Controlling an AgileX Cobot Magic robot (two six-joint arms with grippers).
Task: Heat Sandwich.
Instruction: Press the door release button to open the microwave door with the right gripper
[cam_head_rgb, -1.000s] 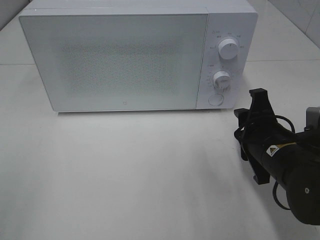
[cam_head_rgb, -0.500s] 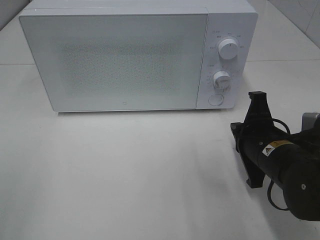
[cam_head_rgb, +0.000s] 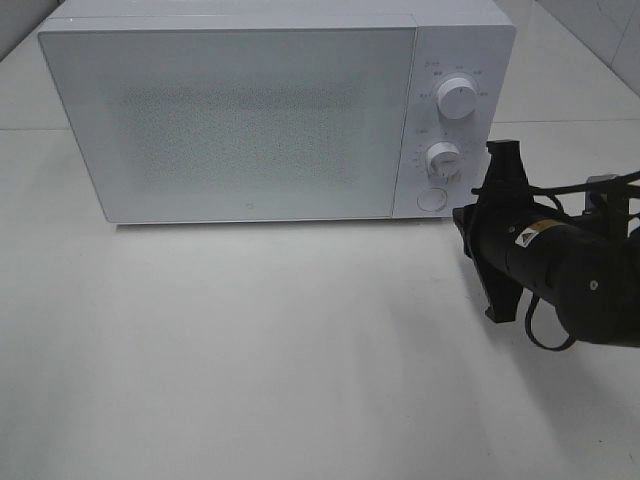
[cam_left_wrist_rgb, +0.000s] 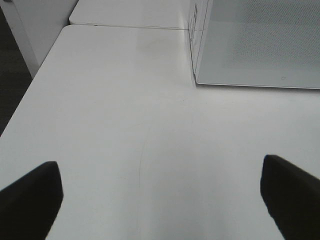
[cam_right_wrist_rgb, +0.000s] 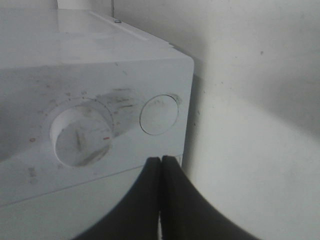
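Beside the microwave's (cam_head_rgb: 250, 120) control panel, the right tool (cam_right_wrist_rgb: 161, 161) is pinched closed on nothing.
Its wrist view shows the tips near the round button (cam_right_wrist_rgb: 159, 115), beside a smudged dial (cam_right_wrist_rgb: 80, 136). The left tool (cam_left_wrist_rgb: 160, 165) gapes wide over the white surface (cam_left_wrist_rgb: 125, 125). The dial markings are too small to read. The sandwich is in no view.

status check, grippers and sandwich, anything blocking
Left gripper open above the table. Right gripper shut, tips close to the round button on the microwave. Sandwich not in view. Microwave door shut.
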